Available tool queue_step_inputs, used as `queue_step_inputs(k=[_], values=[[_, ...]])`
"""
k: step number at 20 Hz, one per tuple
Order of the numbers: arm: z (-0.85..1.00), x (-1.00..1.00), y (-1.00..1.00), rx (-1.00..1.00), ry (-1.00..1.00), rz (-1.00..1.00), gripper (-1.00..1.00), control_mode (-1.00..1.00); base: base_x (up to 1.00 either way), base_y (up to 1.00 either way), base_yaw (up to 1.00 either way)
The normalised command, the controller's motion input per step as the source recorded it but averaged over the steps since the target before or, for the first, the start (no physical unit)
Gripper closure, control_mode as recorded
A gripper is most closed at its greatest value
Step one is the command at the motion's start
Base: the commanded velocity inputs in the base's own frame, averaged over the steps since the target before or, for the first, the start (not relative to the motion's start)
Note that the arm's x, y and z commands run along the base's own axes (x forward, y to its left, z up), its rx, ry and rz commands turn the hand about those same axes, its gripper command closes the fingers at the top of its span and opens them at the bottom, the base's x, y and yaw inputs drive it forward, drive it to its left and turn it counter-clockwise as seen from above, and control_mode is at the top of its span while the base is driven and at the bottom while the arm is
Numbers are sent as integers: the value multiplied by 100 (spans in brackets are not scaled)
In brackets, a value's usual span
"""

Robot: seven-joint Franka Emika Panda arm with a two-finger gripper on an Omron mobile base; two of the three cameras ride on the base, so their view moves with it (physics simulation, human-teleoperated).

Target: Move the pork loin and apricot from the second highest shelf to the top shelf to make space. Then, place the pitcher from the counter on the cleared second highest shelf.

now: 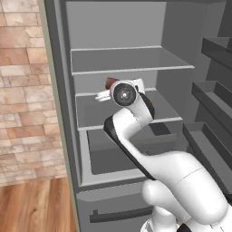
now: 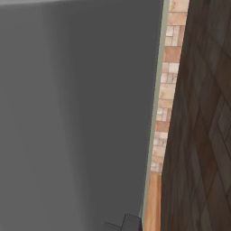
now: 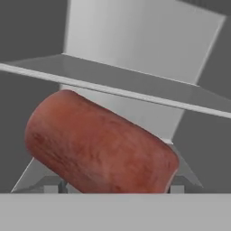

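Note:
The pork loin (image 3: 101,146), a reddish-brown cylinder, lies tilted right in front of the hand camera, just above the second highest shelf (image 3: 182,169). My gripper (image 3: 115,187) reaches into the fridge and straddles the meat. Small grey fingertips (image 3: 53,185) peek out at either side of it, and whether they press on it is hidden. From the left base view only the loin's dark red end (image 1: 109,83) shows beside my gripper (image 1: 108,89), over the second highest shelf (image 1: 97,115). The top shelf (image 1: 131,61) is bare. The apricot, pitcher and counter are out of view.
A grey drawer (image 1: 113,156) sits under the shelves, with door racks (image 1: 213,99) to the right. A brick wall (image 1: 22,90) and wood floor (image 1: 41,204) lie left of the fridge. In the right base view a grey fridge side panel (image 2: 76,113) stands close.

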Motion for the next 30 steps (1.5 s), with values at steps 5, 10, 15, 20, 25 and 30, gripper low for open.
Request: queue_step_inputs(k=[5, 10, 15, 20, 25, 30], values=[[57, 0, 0, 0, -10, 0, 100, -100, 0, 0, 0], [59, 13, -10, 0, -7, -2, 100, -100, 0, 0, 0], [33, 47, -35, 0, 0, -5, 100, -100, 0, 0, 0], [0, 81, -32, 0, 9, -7, 100, -100, 0, 0, 0], [-13, 87, -4, 0, 15, -4, 100, -100, 0, 0, 0], [-36, 79, 0, -1, 18, -4, 100, -100, 0, 0, 0]])
